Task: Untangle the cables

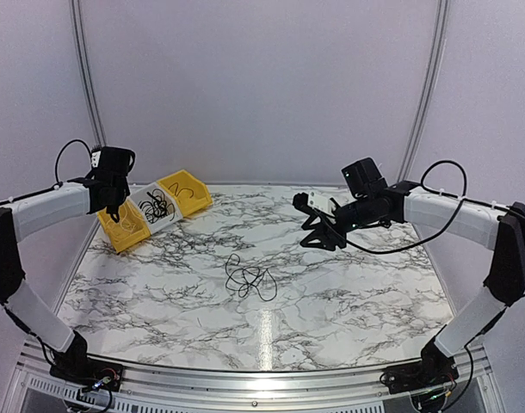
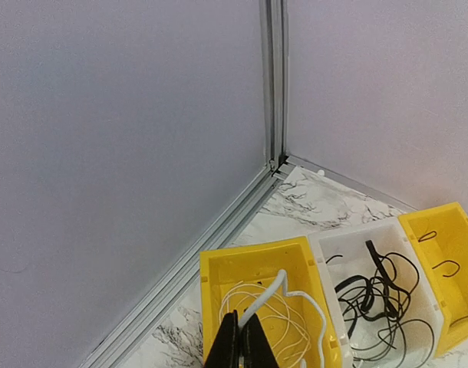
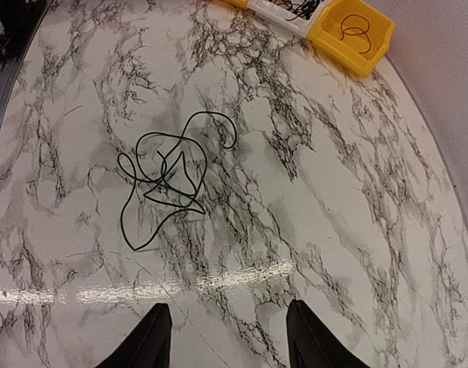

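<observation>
Right fingers [image 3: 151, 339] wide apart, empty; cables [image 3: 166, 180] tangled well ahead. Left fingers [image 2: 228, 345] pinch white cord [image 2: 274, 285].

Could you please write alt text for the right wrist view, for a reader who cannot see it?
A loose tangle of thin black cable lies on a marble table, ahead of the open right hand, whose two dark fingers show at the bottom edge without touching it. A yellow bin holding a small black cable loop sits at top right.
</observation>
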Motion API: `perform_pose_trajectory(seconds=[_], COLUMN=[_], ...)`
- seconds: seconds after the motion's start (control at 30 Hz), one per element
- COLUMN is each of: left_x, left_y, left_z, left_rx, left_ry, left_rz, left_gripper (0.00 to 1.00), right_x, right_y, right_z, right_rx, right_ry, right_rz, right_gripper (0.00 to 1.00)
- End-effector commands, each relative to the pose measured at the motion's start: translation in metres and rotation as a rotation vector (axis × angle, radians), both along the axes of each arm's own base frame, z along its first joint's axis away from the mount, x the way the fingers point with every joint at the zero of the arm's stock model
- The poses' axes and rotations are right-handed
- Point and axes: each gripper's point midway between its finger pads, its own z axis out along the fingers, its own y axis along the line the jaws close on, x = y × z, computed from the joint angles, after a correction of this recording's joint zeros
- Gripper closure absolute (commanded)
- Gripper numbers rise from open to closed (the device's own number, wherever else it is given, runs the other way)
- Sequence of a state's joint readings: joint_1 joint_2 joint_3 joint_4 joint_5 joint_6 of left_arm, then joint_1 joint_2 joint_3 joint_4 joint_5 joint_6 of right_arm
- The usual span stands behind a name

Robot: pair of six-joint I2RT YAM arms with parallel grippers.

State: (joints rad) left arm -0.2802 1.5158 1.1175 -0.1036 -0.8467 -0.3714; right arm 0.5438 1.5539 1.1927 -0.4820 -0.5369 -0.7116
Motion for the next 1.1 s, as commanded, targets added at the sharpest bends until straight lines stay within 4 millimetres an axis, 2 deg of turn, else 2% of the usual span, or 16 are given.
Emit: perform_pose_trajectory(seconds=[0.0,0.1,0.2,0.6,0.7,0.83,1.07], left_x=[0.013,0.020,0.017,-0.008,-0.014,-0.009,0.016], left_y=[0.025,0.041,0.051,0.055,0.058,0.056,0.044], left_z=[-0.002,-0.013,-0.011,0.041,0.047,0.037,-0.003], left_rx=[0.000,0.015,0.018,0.005,0.019,0.026,-0.004], left_ry=[-0.012,0.013,-0.002,-0.149,-0.168,-0.143,-0.057], left_rz=[0.081,0.131,0.167,0.143,0.156,0.142,0.093], left_gripper=[1.00,1.00,1.00,1.00,1.00,1.00,1.00], right_x=[-0.002,-0.003,-0.004,-0.010,-0.011,-0.011,-0.012], right_y=[0.004,0.005,0.007,0.013,0.014,0.014,0.014], right_z=[-0.005,-0.009,-0.011,-0.022,-0.023,-0.025,-0.024], right_rx=[-0.024,-0.035,-0.042,-0.081,-0.085,-0.092,-0.096], right_ry=[0.001,0.006,0.009,0.011,0.011,0.014,0.010], right_rz=[0.014,0.020,0.025,0.048,0.051,0.053,0.054], right_gripper=[0.48,0.48,0.48,0.48,0.48,0.48,0.48])
